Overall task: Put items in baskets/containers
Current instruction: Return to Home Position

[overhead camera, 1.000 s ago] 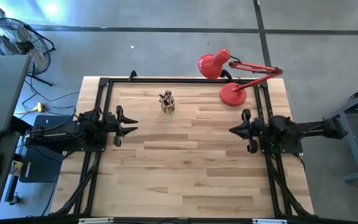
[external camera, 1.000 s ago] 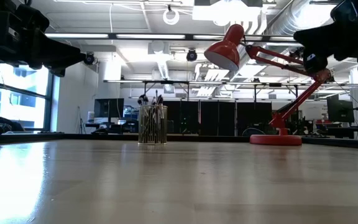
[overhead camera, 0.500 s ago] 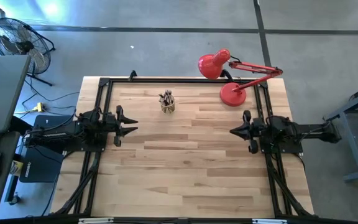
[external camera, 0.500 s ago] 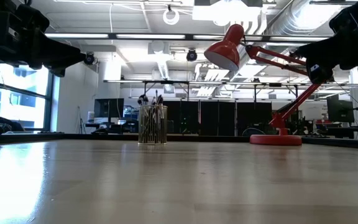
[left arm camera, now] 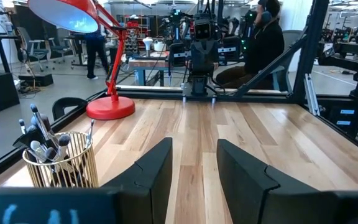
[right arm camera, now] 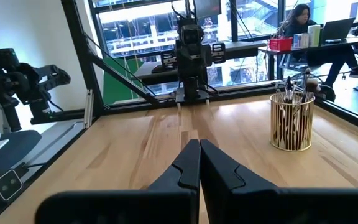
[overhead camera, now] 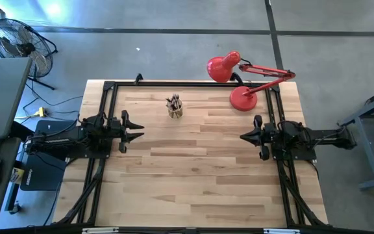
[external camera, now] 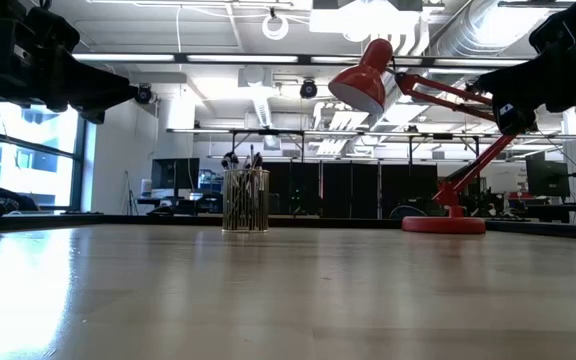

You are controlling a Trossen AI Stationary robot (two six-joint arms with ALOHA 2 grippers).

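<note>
A small gold cup stands on the wooden table toward its far left. Several thin dark brush-like sticks stand upright in it, their tops leaning on its rim; the cup also shows in the low view and the right wrist view. My left gripper hovers level at the table's left edge, open, with nothing between its fingers. At the right edge my right gripper hovers level and shut, holding nothing. Both are well away from the cup.
A red desk lamp stands with its round base on the table's far right corner, its head reaching past the far edge. A black frame runs along the table's far, left and right edges. Bare wood lies between the two grippers.
My right arm has dipped slightly, its gripper staying shut. Over the last half second it has kept still. The cup and its sticks have not moved.
</note>
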